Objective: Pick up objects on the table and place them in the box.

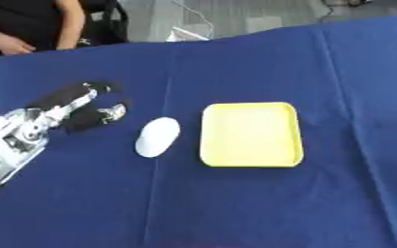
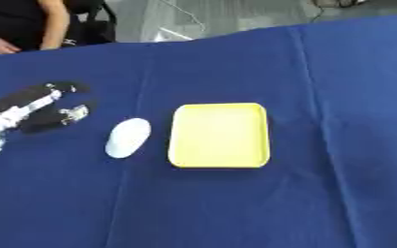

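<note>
One white, smooth oval object (image 1: 158, 137) and one shallow yellow rectangular box (image 1: 251, 134) are lying on the tabletop covered with a dark blue cloth (image 1: 320, 203). The white oval is sitting just left of the box, apart from it, with its long axis running from near-left to far-right, tilted slightly off the near-far line. The box is standing with its long sides running left to right, and its yellow floor is showing bare, with nothing inside. One black and silver left hand (image 1: 87, 109) is reaching in from the left edge, its fingers stretched out and spread, holding nothing, stopping just short of the white oval without touching it.
</note>
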Controlling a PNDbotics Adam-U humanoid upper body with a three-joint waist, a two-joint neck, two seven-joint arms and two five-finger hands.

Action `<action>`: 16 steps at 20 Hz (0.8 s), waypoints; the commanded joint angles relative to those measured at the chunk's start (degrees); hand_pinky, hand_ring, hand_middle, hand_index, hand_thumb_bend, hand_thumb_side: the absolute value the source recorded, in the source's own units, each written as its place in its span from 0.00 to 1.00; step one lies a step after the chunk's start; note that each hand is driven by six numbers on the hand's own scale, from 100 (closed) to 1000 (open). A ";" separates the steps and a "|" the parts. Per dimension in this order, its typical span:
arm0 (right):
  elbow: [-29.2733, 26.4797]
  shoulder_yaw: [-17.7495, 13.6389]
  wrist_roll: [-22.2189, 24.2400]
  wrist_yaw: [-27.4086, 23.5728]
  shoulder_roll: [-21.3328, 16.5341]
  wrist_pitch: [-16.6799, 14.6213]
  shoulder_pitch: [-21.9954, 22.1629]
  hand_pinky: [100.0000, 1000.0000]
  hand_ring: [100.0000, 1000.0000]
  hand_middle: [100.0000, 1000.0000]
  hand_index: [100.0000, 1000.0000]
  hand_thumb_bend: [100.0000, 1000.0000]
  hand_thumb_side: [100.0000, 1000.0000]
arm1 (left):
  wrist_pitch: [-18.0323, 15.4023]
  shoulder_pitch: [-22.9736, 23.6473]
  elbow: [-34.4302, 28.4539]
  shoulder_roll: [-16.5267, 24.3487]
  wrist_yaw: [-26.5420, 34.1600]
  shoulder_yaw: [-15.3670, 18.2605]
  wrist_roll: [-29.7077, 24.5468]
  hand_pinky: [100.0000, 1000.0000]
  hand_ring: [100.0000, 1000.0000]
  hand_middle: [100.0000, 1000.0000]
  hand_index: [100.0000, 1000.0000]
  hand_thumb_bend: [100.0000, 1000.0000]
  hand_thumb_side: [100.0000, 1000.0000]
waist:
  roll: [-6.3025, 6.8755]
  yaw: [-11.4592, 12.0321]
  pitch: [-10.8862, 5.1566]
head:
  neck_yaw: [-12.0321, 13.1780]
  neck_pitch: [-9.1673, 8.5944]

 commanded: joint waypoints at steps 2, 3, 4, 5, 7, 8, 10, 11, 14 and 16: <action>-0.68 -0.17 0.23 -0.14 -1.35 -0.10 -0.12 0.64 0.68 0.84 0.95 0.33 0.74 | -1.70 -1.34 -1.08 0.68 -2.81 0.61 -1.64 0.94 0.97 0.91 0.96 0.39 1.00 | -0.34 0.05 -0.60 | 0.22 -0.96; -0.66 -0.15 0.25 -0.16 -1.35 -0.11 -0.11 0.64 0.68 0.84 0.95 0.33 0.74 | -2.22 -1.56 -1.49 0.58 -4.03 0.75 -1.96 0.94 0.97 0.90 0.95 0.41 1.00 | -0.36 0.07 -0.59 | 0.20 -1.00; -0.65 -0.14 0.27 -0.17 -1.34 -0.11 -0.11 0.64 0.68 0.84 0.95 0.33 0.74 | -2.59 -1.70 -1.78 0.47 -5.21 0.90 -2.21 0.94 0.97 0.90 0.95 0.41 1.00 | -0.38 0.09 -0.58 | 0.18 -1.02; -0.64 -0.13 0.29 -0.19 -1.33 -0.12 -0.12 0.64 0.68 0.84 0.95 0.33 0.74 | -2.92 -1.91 -2.07 0.32 -6.31 1.02 -2.36 0.95 0.97 0.90 0.95 0.41 1.00 | -0.40 0.08 -0.58 | 0.20 -1.02; -0.63 -0.10 0.32 -0.23 -1.31 -0.14 -0.15 0.64 0.68 0.84 0.95 0.33 0.74 | -3.33 -2.17 -2.31 -0.01 -7.87 1.12 -2.66 0.95 0.97 0.90 0.95 0.41 1.00 | -0.42 0.07 -0.57 | 0.21 -1.05; -0.63 -0.09 0.33 -0.25 -1.30 -0.15 -0.17 0.64 0.68 0.84 0.95 0.33 0.74 | -3.47 -2.27 -2.31 -0.16 -8.30 1.13 -2.82 0.95 0.97 0.91 0.95 0.41 1.00 | -0.43 0.06 -0.56 | 0.22 -1.06; -0.62 -0.08 0.36 -0.28 -1.29 -0.16 -0.19 0.64 0.68 0.84 0.95 0.33 0.74 | -3.70 -2.44 -2.25 -0.40 -8.71 1.10 -3.15 0.95 0.98 0.91 0.95 0.40 1.00 | -0.43 0.06 -0.55 | 0.22 -1.07; -0.61 -0.07 0.37 -0.29 -1.29 -0.16 -0.19 0.64 0.68 0.84 0.95 0.33 0.74 | -3.80 -2.52 -2.22 -0.47 -8.81 1.08 -3.28 0.96 0.98 0.91 0.95 0.40 1.00 | -0.43 0.05 -0.55 | 0.23 -1.08; -0.61 -0.05 0.40 -0.32 -1.28 -0.18 -0.21 0.64 0.68 0.84 0.95 0.33 0.74 | -3.97 -2.72 -2.12 -0.60 -8.84 1.02 -3.65 0.96 0.98 0.91 0.95 0.39 1.00 | -0.42 0.04 -0.56 | 0.18 -1.07; -0.60 -0.02 0.43 -0.34 -1.29 -0.18 -0.23 0.64 0.68 0.84 0.95 0.33 0.74 | -4.02 -2.89 -2.07 -0.69 -8.82 1.02 -3.81 0.96 0.98 0.91 0.96 0.38 1.00 | -0.43 0.04 -0.57 | 0.16 -1.05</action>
